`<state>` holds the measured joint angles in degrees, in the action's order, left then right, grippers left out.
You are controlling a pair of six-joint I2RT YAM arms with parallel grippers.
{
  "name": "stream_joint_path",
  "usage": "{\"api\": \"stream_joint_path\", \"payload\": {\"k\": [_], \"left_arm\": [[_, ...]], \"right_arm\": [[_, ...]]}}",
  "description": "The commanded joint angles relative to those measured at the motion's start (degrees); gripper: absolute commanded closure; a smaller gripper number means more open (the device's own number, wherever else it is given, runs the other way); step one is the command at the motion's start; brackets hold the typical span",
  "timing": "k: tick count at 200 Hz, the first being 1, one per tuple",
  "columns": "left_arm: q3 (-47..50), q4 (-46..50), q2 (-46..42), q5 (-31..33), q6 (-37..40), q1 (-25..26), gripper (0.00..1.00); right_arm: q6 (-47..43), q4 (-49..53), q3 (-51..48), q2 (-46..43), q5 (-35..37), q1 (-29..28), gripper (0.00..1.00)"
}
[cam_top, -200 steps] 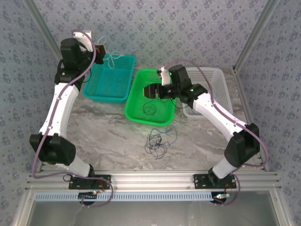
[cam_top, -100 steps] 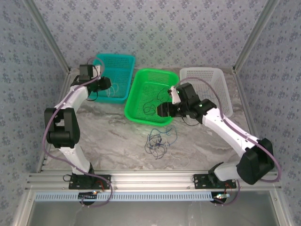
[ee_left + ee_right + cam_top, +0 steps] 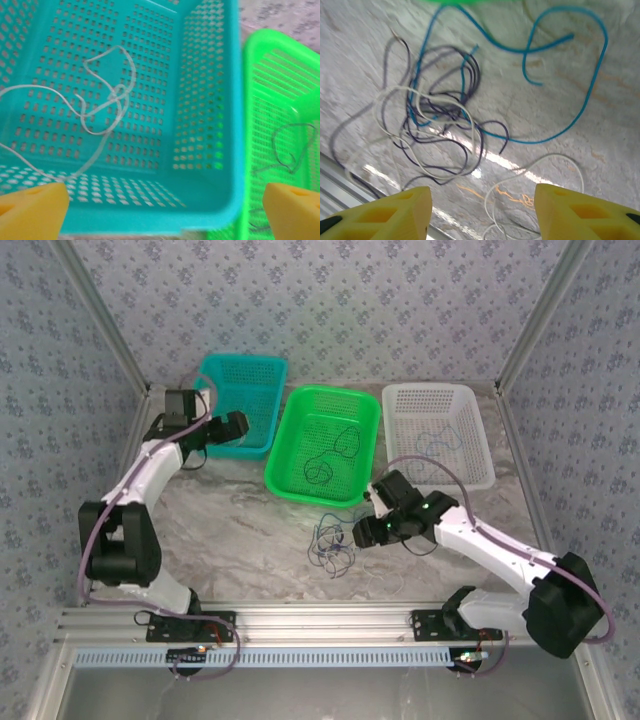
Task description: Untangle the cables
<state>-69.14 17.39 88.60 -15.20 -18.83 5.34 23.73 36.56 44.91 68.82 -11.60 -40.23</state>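
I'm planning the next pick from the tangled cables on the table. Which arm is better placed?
Right. The right claw hangs open close above the tangled cables; the left claw is open over the teal basket, well away from them.

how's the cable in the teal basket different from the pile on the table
The whitish cable lies alone in the teal basket; the tangle sits on the table. The cable is one colour; the tangle mixes blue, dark and whitish strands. Both are thin, loose loops.

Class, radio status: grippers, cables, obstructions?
Left gripper open over teal plastic basket, thin whitish cable inside. Right gripper open above tangled cables on marble table. No obstruction.
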Motion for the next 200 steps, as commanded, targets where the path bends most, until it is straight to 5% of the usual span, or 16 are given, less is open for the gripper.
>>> {"api": "stream_joint_path", "payload": {"k": [1, 62, 115, 154, 200], "left_arm": [[2.60, -1.27, -6.19, 0.71, -1.10, 3.46, 0.00], [16.68, -5.89, -20.68, 1.05, -4.99, 6.87, 0.01], [19.54, -3.38, -25.48, 2.28, -5.16, 6.96, 0.01], [20.24, -4.19, -25.58, 2.33, -5.95, 6.96, 0.01], [21.00, -4.37, -25.89, 2.73, -6.24, 6.96, 0.00]], "right_arm": [[1.56, -4.84, -1.47, 2.29, 3.51, -1.99, 0.41], [2.31, -14.72, -2.69, 9.44, 6.44, -4.57, 0.46], [2.55, -18.02, -3.14, 13.12, 5.58, -4.71, 0.56], [2.31, -19.54, -3.97, 11.71, 5.52, -4.28, 0.92], [0.90, -15.12, -1.73, 5.52, 7.68, -5.12, 1.00]]}}
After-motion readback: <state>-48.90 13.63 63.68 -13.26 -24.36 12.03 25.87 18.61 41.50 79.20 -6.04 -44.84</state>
